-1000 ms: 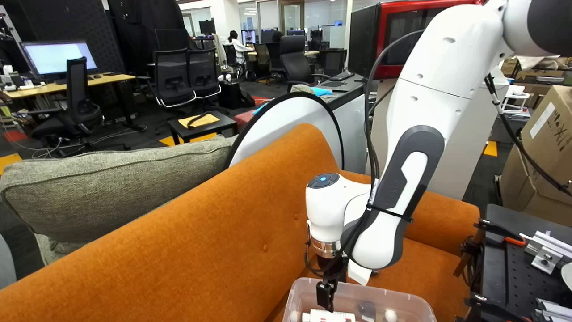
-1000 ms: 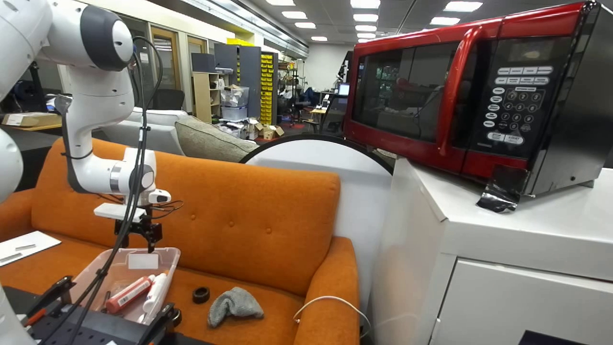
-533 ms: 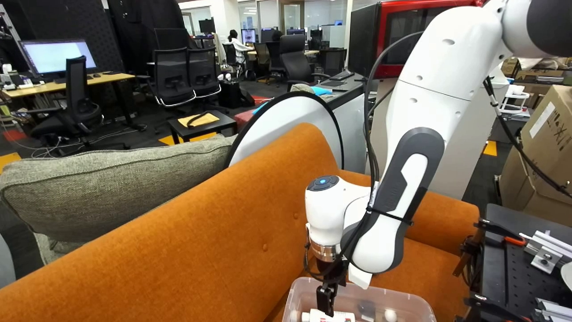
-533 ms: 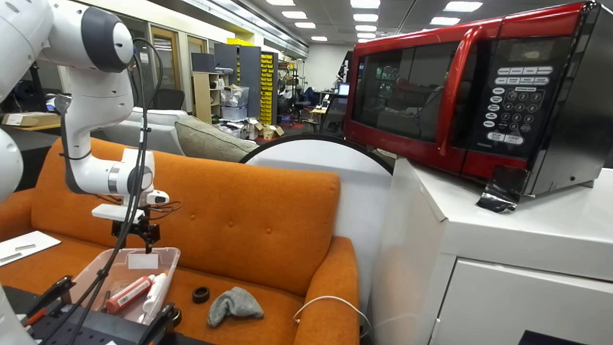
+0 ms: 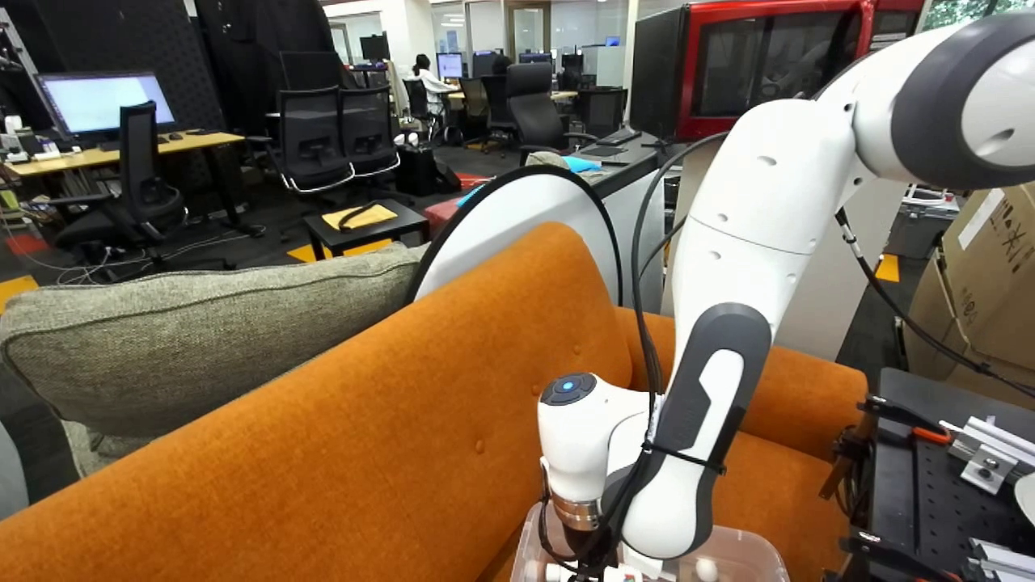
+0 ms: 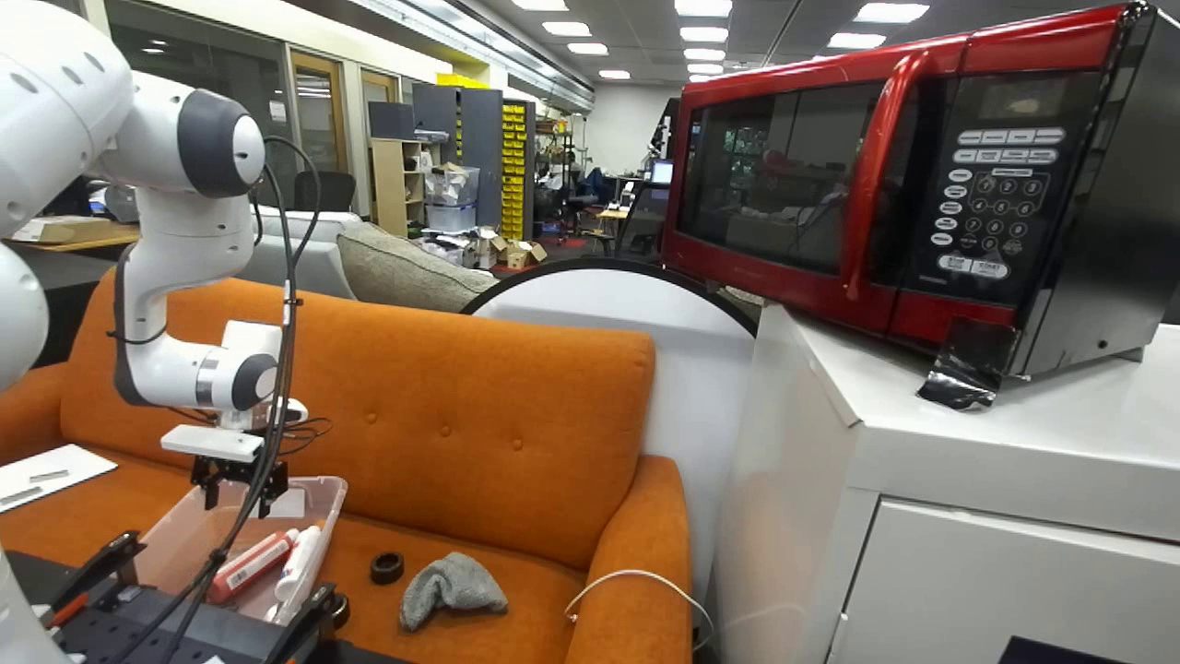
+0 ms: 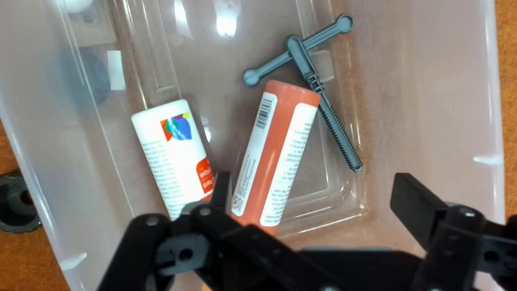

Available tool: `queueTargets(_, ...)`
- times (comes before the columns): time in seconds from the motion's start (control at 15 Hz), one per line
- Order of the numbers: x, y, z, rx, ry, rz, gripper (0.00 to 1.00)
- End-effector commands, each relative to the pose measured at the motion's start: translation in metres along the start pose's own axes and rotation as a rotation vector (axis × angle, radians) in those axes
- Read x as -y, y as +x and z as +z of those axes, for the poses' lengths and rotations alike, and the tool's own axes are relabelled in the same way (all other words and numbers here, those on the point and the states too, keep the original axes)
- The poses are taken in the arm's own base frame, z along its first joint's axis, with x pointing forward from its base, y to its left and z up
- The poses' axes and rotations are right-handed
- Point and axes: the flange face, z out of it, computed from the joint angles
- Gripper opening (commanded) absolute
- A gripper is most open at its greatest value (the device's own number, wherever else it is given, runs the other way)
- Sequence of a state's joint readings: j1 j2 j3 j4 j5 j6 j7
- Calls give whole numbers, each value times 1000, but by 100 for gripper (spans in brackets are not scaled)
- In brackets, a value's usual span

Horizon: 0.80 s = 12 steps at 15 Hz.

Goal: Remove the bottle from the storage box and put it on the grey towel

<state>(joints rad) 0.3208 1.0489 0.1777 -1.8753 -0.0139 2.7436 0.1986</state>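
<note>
Gripper (image 7: 315, 192) being held over storage box (image 7: 436, 101), jaws being spread wide apart; red bottle (image 7: 278, 157) and white bottle (image 7: 171, 153) being contained in box, lying just beside each other on its bottom; one jaw being seen close to both in wrist view, contact can't be told; dark T-shaped piece (image 7: 301, 54) being seen beside red bottle; grey towel (image 6: 452, 590) being supported, crumpled, on orange sofa (image 6: 461, 369), outside box, near black ring (image 6: 386, 568)
</note>
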Motion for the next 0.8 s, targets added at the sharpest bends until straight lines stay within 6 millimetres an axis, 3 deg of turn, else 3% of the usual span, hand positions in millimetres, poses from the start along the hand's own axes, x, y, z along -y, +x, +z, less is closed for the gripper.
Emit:
queueTargets(0.0, 2, 16, 12, -2, 12, -16, 100)
queueTargets(0.07, 1, 9, 9, -5, 5, -4, 100)
queueTargets(0.47, 2, 16, 14, -13, 9, -3, 100)
queueTargets(0.73, 4, 11, 36, 11, 30, -35, 100)
